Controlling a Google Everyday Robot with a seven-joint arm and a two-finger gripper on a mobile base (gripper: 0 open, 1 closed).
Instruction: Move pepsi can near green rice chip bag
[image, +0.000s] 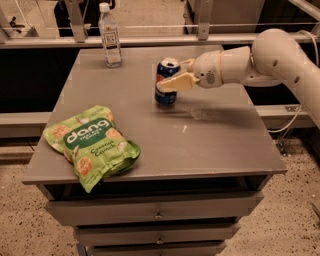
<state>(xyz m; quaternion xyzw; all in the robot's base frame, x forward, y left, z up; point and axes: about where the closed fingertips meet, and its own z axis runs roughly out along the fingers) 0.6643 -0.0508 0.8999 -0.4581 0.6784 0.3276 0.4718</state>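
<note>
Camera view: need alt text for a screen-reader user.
The gripper, reaching in from image right, has its fingers clasped around an upright pepsi can at the rear middle of a grey table. A green rice chip bag lies flat at the front-left corner; a water bottle stands at the back left.

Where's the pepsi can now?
In the camera view, the pepsi can is rear-centre of the table, gripped by the end effector; water bottle back-left, chip bag front-left.

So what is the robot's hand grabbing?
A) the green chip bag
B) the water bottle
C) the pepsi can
C: the gripper is closed on the pepsi can, one finger on each side, while the water bottle and the green rice chip bag lie well apart from it.
</note>
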